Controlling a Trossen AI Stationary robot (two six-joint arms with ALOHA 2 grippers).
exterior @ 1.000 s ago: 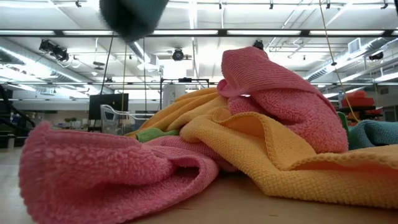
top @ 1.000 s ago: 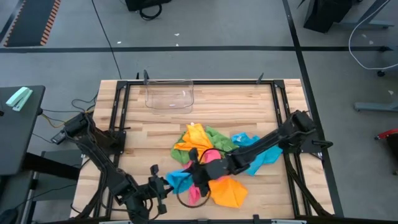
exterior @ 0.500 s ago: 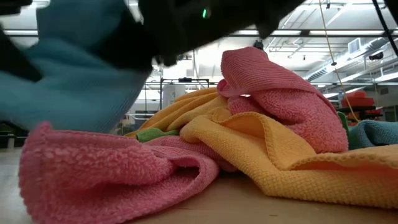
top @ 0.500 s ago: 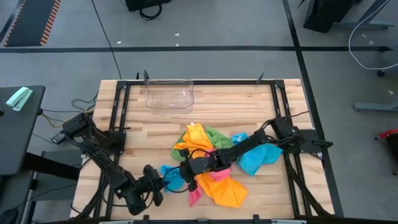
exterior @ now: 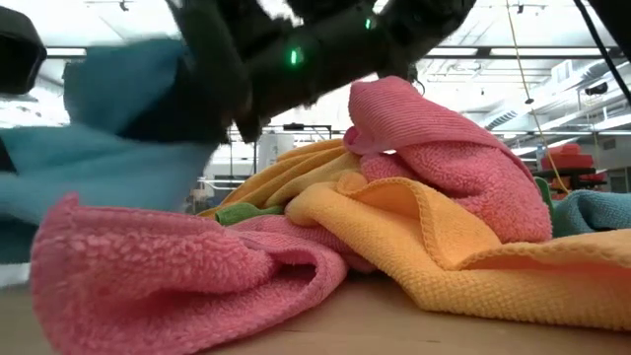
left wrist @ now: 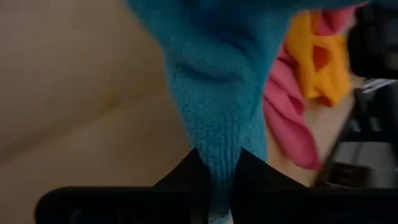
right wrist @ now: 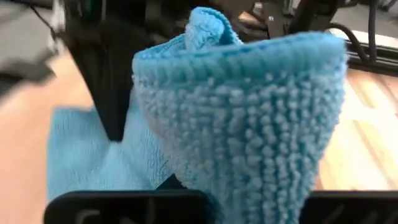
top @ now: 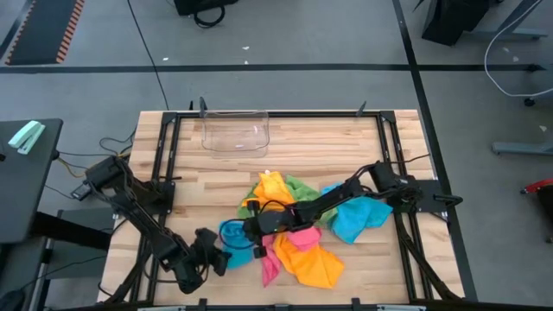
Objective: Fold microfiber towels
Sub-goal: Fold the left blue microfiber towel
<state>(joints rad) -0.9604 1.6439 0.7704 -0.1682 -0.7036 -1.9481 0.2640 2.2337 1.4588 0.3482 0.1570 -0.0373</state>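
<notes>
both grippers are pinched shut on the same blue towel, one at each end. left gripper sits low at the near edge of the table, its fingers closed on a corner of the cloth, which in the left wrist view rises straight away from the fingertips as a narrow blue strip. right gripper is just beside it, toward the table's middle and a little farther from the near edge, clamped on another part of the same towel; its wrist view shows the blue pile bunched and curled over right in front of the fingers. between the two grippers the towel hangs slack in a short loop, so its long axis runs from one gripper to the other, roughly along the near edge of the table. neither arm is clearly nearer, since each already has its end. the coming move looks to depend on drawing the two apart along that line to pull the cloth flat. just beyond the right gripper lies the heap of other towels, pink, orange, green and a second blue one, touching or nearly touching the held cloth. a clear bin stands well apart at the far side.
</notes>
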